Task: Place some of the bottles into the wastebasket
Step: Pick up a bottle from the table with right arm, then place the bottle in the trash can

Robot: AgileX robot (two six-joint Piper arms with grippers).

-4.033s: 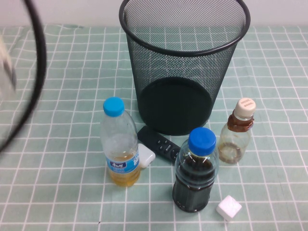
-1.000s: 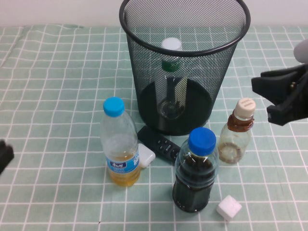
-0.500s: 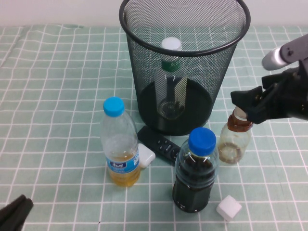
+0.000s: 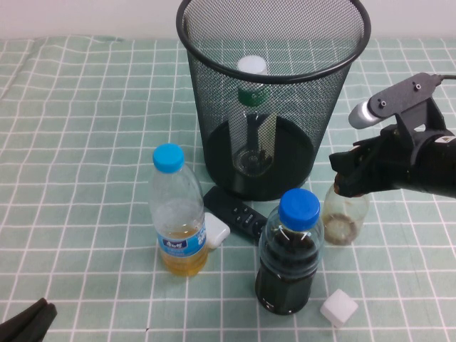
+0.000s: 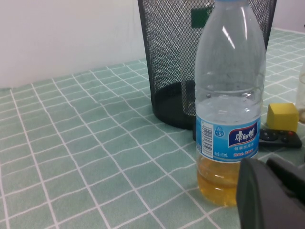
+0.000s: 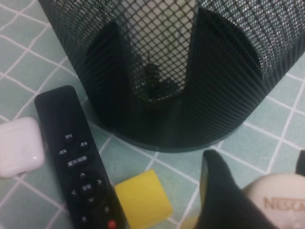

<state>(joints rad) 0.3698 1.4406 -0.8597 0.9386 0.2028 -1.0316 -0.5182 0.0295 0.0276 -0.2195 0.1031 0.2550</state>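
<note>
The white-capped bottle with the green neck label (image 4: 251, 92) stands inside the black wire-mesh wastebasket (image 4: 206, 43). The squat cream-capped bottle (image 4: 345, 217) stands on the cloth to the right of the basket. My right gripper (image 4: 353, 178) is closed on it, with its fingers on either side of the cream cap (image 6: 279, 200). In the right wrist view the gripper (image 6: 255, 158) straddles that cap. My left gripper (image 4: 25, 320) is low at the near left corner, shut and empty; in the left wrist view it (image 5: 271, 167) sits close to the yellow-liquid bottle.
A blue-capped bottle of yellow liquid (image 4: 178, 214) and a blue-capped bottle of dark liquid (image 4: 288, 249) stand in front of the basket. A black remote (image 4: 235, 214), a white earbud case (image 4: 216, 231) and a yellow block (image 6: 143, 198) lie between them. A white cube (image 4: 338, 308) lies front right.
The white-capped bottle has gone into the basket. My right gripper has come in from the right and closed on the squat bottle's cap. My left gripper has drawn back to the near left corner.
</note>
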